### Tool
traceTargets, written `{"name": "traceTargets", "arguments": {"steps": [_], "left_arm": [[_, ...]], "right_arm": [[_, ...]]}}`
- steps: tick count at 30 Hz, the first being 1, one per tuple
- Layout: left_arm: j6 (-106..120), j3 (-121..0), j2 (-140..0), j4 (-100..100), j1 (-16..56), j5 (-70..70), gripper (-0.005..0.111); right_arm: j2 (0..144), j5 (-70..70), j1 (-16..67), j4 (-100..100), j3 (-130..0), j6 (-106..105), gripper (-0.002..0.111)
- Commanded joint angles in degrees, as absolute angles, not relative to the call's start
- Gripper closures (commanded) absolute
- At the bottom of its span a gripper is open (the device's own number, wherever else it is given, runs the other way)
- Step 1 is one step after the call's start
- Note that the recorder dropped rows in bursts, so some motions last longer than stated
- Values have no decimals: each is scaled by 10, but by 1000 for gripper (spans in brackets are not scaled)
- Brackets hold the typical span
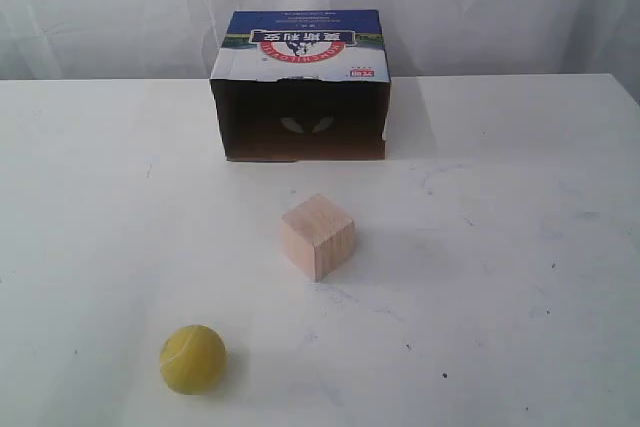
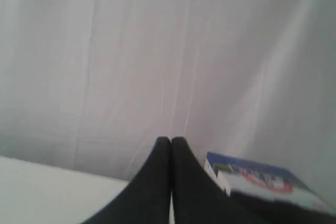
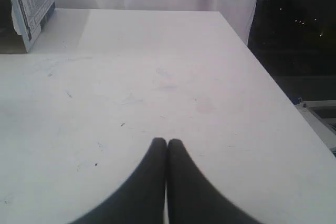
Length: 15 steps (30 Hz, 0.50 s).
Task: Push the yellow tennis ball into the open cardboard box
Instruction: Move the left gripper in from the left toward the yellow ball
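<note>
The yellow tennis ball (image 1: 192,358) lies on the white table near its front edge, left of centre. The open cardboard box (image 1: 301,85) stands at the back with its dark opening facing forward; a corner of it also appears in the left wrist view (image 2: 257,177) and the right wrist view (image 3: 29,1). Neither arm appears in the exterior view. My left gripper (image 2: 170,141) is shut, raised and facing the white curtain. My right gripper (image 3: 167,142) is shut over bare table, holding nothing. The ball is in neither wrist view.
A pale wooden cube (image 1: 318,236) sits on the table (image 1: 500,247) between ball and box, right of the straight line from ball to box opening. The table's right edge (image 3: 262,66) drops off to a dark area. A white curtain (image 1: 110,7) hangs behind.
</note>
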<state>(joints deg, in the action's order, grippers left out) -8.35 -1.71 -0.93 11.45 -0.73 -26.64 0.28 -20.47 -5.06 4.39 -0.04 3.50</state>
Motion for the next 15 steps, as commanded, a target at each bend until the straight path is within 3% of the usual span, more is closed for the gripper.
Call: {"name": "traceTargets", "arguments": {"steps": [1, 4, 7, 10, 13, 15], "left_arm": [[114, -174, -142, 195, -5, -190, 107], [6, -386, -344, 9, -4, -47, 107], [-42, -519, -460, 9, -4, 100, 107], [0, -542, -529, 105, -4, 281, 107], [201, -489, -587, 302, -4, 494, 107], [230, -427, -585, 375, -4, 477, 107]], "right_arm": [[0, -200, -55, 44, 0, 37, 108], [0, -200, -55, 44, 0, 37, 108], [0, -200, -55, 44, 0, 37, 108], [0, -200, -55, 44, 0, 37, 108], [0, -200, -55, 44, 0, 37, 108], [0, -200, -55, 44, 0, 37, 108]]}}
